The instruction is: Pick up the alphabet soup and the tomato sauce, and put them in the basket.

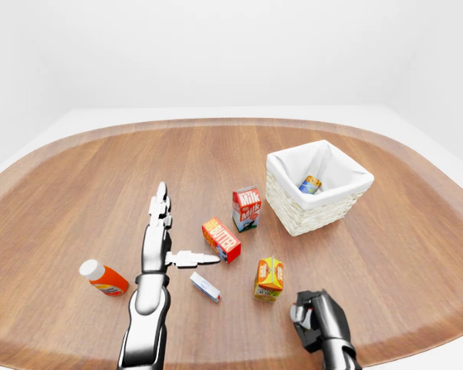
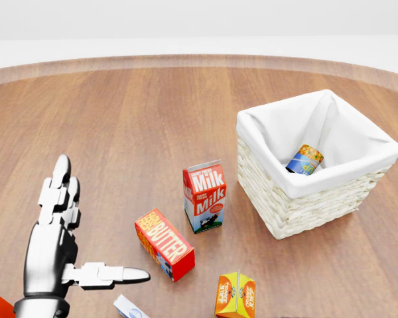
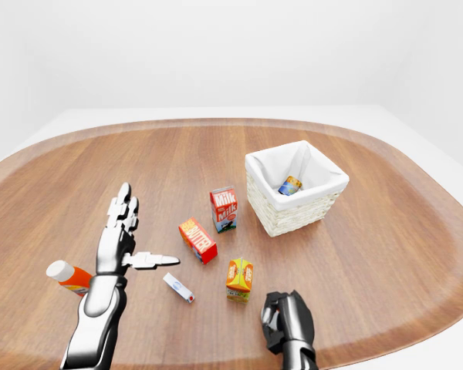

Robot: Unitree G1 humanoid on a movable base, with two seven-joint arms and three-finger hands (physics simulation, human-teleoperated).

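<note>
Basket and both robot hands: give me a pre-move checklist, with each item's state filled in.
1. One can in the basket: ok, a can lies against the white liner.
2. Second can located: not ok, none shows on the table.
3. Left robot hand free: ok, fingers spread, holding nothing.
4. Right robot hand empty: cannot tell, fingers curled at the bottom edge of the left-eye view.
5. Basket upright, opening unblocked: ok.

L hand (image 3: 117, 235) splayed open over table (image 3: 386, 231); R hand (image 3: 287, 320) curled, maybe empty. Can (image 3: 290, 185) in basket (image 3: 293, 204); milk (image 3: 224, 209) beside it.
</note>
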